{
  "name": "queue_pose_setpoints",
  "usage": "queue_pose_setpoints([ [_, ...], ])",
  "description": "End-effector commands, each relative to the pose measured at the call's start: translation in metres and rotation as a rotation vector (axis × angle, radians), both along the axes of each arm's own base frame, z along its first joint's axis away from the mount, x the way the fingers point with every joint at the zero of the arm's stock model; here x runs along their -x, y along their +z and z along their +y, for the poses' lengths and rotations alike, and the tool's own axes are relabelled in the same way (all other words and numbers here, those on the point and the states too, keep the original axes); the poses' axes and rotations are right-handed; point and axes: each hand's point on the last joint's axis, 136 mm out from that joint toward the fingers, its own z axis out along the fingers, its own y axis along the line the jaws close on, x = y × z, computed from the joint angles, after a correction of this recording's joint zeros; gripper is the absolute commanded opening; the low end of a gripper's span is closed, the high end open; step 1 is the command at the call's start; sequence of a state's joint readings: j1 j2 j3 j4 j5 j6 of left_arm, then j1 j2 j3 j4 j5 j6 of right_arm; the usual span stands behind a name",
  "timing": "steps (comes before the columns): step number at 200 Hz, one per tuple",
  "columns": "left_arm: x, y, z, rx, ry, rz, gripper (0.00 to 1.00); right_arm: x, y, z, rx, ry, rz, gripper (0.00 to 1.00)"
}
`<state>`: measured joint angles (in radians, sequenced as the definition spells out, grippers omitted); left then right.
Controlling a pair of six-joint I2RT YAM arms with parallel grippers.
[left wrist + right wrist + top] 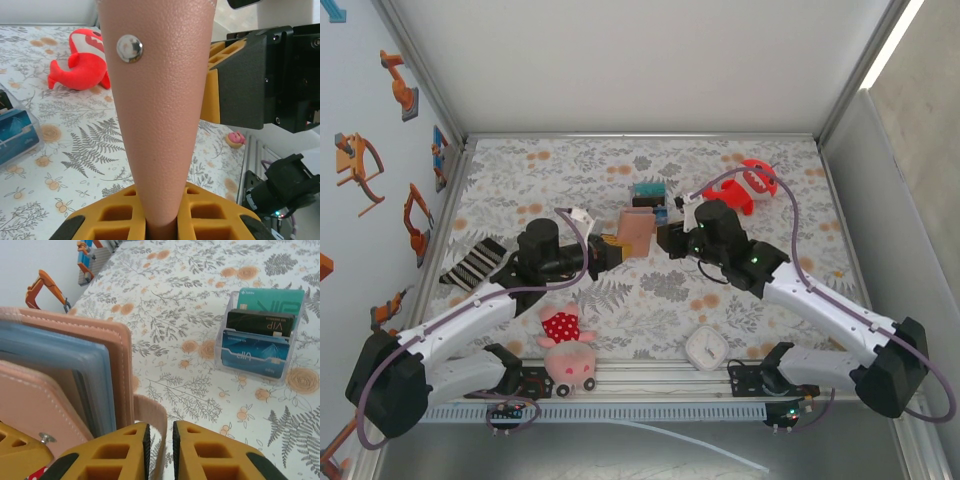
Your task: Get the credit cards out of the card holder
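Observation:
The tan leather card holder (638,232) hangs above the table's middle, partly folded open, with my left gripper (605,252) shut on its near edge. In the left wrist view its grained cover (155,115) with a metal snap stud rises from between the yellow fingers (115,217). My right gripper (672,238) is at the holder's right side. Its jaws (161,432) stand slightly apart, and the holder's snap tab (152,412) lies loose in the gap. Blue-grey lining (60,370) shows between the leather flaps. The credit cards are in a clear box.
A clear box (262,337) of teal, black and blue cards stands just behind the holder. A red plush toy (752,185) lies at the back right. A pink plush (565,345) and a white round object (705,348) sit near the front edge, and a striped item (475,262) lies left.

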<state>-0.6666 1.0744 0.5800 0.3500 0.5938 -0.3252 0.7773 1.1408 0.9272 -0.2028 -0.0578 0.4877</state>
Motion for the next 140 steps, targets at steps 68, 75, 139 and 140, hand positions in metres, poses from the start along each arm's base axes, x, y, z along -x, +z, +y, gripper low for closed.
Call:
queue_pose_setpoints([
  [68,0.016,0.027,-0.001,0.076,-0.083,-0.065,0.00,-0.004,0.005,-0.006,-0.109,0.056,-0.030,0.25],
  [75,0.017,0.027,0.000,0.077,-0.082,-0.066,0.00,-0.004,0.004,-0.006,-0.118,0.062,-0.030,0.26],
  [139,0.019,0.034,0.001,0.119,-0.084,-0.071,0.00,-0.012,-0.011,-0.015,-0.183,0.051,0.001,0.32],
  [140,0.019,0.034,0.001,0.119,-0.084,-0.071,0.00,-0.012,-0.011,-0.015,-0.184,0.051,0.003,0.32],
])
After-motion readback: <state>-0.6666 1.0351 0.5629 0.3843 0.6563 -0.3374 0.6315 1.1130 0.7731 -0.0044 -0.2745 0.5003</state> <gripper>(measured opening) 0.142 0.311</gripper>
